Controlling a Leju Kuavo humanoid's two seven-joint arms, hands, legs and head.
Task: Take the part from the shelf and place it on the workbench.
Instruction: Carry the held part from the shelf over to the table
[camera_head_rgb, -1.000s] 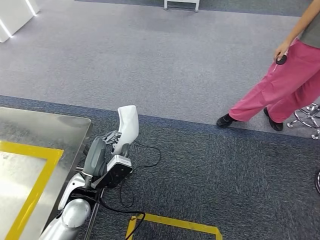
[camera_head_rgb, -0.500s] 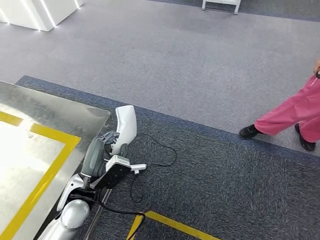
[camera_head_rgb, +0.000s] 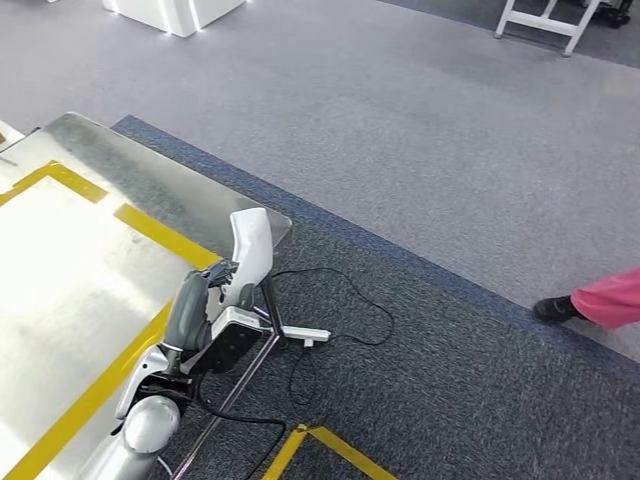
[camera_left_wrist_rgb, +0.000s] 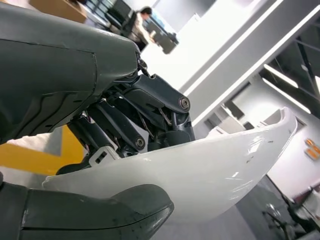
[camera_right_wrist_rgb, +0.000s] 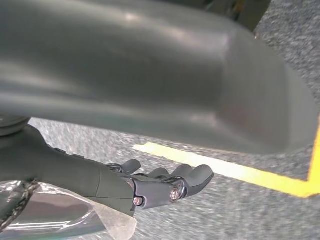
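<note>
White moulded part (camera_head_rgb: 253, 250) sitting upright in left hand (camera_head_rgb: 202, 305), fingers wrapped round its lower end, upper end sticking up free. Hanging just over the near-right corner of the steel workbench (camera_head_rgb: 136, 180), not touching the top as far as can be told. In left wrist view, same part (camera_left_wrist_rgb: 211, 170) lying across the palm, dark fingers (camera_left_wrist_rgb: 151, 107) curled over one face, thick grey thumb (camera_left_wrist_rgb: 113, 207) pressing the other face; glossy curved shell tapering to a thin edge. Left hand (camera_left_wrist_rgb: 94, 125) gripping it firmly.

Yellow tape border (camera_head_rgb: 151, 232) running along the workbench top, set in from the edges; bright glare covering the area inside it.

Right hand (camera_right_wrist_rgb: 158, 185) hanging low over dark carpet, fingers nearly straight and close together, holding nothing; yellow floor tape (camera_right_wrist_rgb: 226, 172) passing beyond it.

Black cable (camera_head_rgb: 355, 300) looping across the dark blue carpet (camera_head_rgb: 468, 400) beside the workbench's right edge, leading to a white power strip (camera_head_rgb: 302, 335) near the bench leg. Yellow floor marking (camera_head_rgb: 332, 448) near the bottom of head view. Lighter grey carpet (camera_head_rgb: 392, 130) beyond. Pink trouser leg and black shoe (camera_head_rgb: 555, 309) of a person at the right edge, well apart from the workbench. White frame (camera_head_rgb: 547, 22) standing at the top right.
</note>
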